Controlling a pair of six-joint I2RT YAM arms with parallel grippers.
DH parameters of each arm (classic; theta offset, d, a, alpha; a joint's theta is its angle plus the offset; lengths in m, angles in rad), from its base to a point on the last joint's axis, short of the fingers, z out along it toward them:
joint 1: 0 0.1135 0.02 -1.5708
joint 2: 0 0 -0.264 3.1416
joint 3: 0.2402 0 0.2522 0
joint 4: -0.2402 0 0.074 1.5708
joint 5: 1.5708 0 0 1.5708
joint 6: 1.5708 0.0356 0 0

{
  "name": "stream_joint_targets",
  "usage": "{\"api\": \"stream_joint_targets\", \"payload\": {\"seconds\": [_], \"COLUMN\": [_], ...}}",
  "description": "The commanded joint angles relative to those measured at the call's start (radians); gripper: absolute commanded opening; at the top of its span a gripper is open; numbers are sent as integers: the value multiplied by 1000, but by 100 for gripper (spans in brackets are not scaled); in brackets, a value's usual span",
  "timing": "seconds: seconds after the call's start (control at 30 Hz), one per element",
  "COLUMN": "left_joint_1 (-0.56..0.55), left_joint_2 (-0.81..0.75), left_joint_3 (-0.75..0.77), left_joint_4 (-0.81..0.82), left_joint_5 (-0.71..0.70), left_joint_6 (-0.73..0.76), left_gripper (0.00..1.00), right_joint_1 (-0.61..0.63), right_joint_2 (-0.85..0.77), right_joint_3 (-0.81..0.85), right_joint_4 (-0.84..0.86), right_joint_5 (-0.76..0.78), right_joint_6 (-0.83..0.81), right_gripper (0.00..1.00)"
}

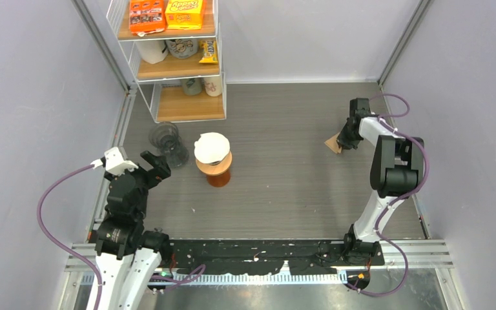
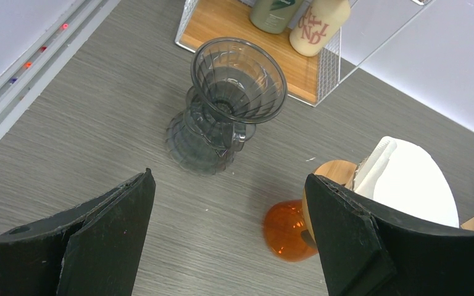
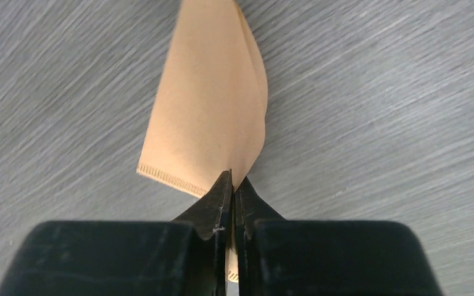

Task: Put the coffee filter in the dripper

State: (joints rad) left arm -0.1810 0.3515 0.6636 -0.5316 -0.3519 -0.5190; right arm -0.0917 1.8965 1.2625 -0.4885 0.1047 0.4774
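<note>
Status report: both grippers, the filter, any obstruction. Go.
Right gripper shut on brown filter, far right. Left gripper open, empty, beside grey dripper. Orange dripper with white filter stands between.

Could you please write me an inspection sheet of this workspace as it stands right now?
Surface: grey wood-grain table.
Job's things: brown coffee filter at the far right, one edge pinched; smoky glass dripper empty, upright on its carafe, far left.
Clutter: orange carafe with a white filter on top, beside the dripper.
Grippers: left gripper open, above the table near the dripper; right gripper shut on the coffee filter.
Cables: a purple cable loops off each arm, apart from the items.
Surroundings: wire shelf holding snack boxes and cups; plain grey walls.
</note>
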Motion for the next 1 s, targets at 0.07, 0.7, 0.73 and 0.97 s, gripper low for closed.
{"api": "stream_joint_targets", "payload": {"seconds": [0.07, 0.7, 0.73, 0.97], "left_joint_1": [6, 6, 6, 2], "left_joint_2": [-6, -32, -29, 80], "left_joint_3": [-8, 68, 81, 132], "left_joint_4": [47, 111, 123, 317], "left_joint_5": [-2, 330, 392, 839], "left_joint_6": [-10, 15, 19, -88], "left_gripper": [99, 99, 100, 100], "right_joint_1": [6, 126, 151, 233], "right_joint_2": [-179, -868, -892, -1105], "right_joint_3": [-68, -463, -480, -549], "right_joint_4": [87, 198, 203, 289], "right_joint_5": [-78, -550, -570, -839], "right_joint_6": [-53, -127, -129, -117], "right_gripper": [7, 11, 12, 14]}}
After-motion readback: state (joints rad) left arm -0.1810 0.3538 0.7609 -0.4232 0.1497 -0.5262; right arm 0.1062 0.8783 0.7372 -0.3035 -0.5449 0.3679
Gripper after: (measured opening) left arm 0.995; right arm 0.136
